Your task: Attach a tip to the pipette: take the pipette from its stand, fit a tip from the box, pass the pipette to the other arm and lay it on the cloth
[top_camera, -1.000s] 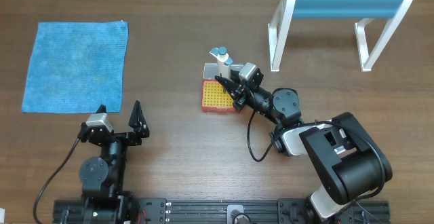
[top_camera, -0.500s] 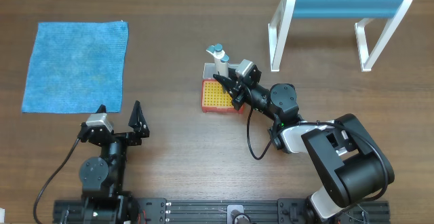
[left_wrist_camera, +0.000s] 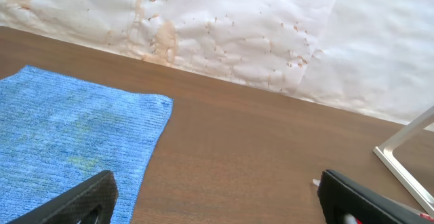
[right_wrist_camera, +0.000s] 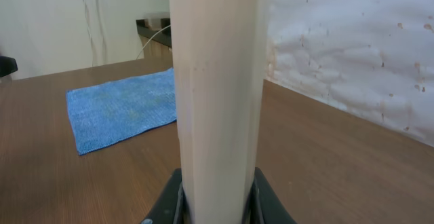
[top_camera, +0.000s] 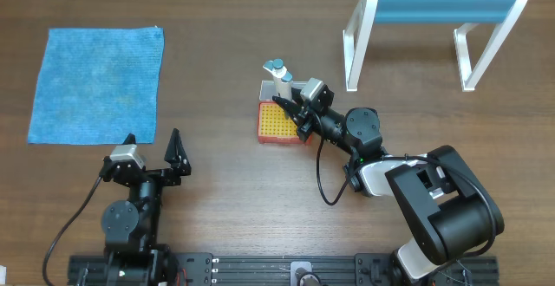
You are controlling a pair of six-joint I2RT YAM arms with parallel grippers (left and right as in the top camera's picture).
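Presently, items as follows.

Right jaws: clamped on the pipette (top_camera: 282, 80), gripping its white barrel, which stands upright between them.

Pipette: held at the tip box (top_camera: 274, 123), showing over the box's far edge in the top view, grey-blue head uppermost. Whether its lower end touches the tips I cannot tell.

Tip box: red, with yellow tips in rows, at the middle of the desk (top_camera: 225, 199), partly under my right jaws.

Left jaws: apart, gripping nothing, close to my left base and just on the near side of the cloth (top_camera: 95, 85).

Cloth: blue, lying flat at the desk's far left.

Stand (top_camera: 438, 7): white frame with a blue crossbar, far right, well apart from the pipette.
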